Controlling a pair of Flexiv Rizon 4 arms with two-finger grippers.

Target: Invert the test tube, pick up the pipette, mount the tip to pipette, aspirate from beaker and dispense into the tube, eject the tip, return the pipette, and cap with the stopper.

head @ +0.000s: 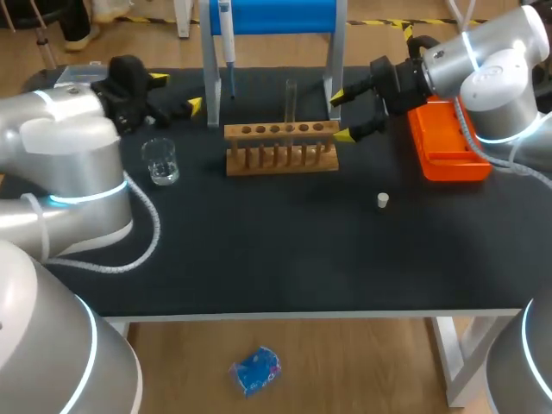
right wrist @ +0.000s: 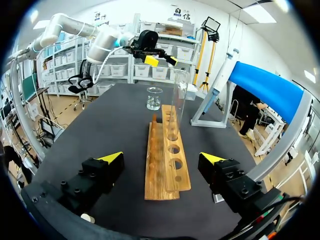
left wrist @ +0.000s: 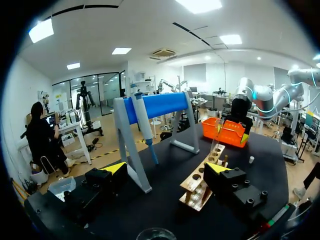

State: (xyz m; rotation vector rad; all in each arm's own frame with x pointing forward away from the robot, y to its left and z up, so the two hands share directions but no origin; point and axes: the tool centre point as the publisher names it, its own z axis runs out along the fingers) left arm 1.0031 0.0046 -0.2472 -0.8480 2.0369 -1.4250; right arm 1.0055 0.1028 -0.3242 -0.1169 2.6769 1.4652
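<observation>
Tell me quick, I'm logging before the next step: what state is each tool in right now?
Left tool: open, holding nothing.
Right tool: open, holding nothing.

On the table point(head: 259, 259) we count one wooden rack point(head: 280, 148), one test tube point(head: 291, 102), one beaker point(head: 160, 161), one white stopper point(head: 383, 201), one orange tray point(head: 448, 142), one blue stand point(head: 272, 15) and one pipette point(head: 227, 39). We count two grippers: the left gripper point(head: 178, 92) and the right gripper point(head: 341, 116).

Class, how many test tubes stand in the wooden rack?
1: a clear test tube stands upright in a hole near the middle of the wooden rack; none seems hidden.
</observation>
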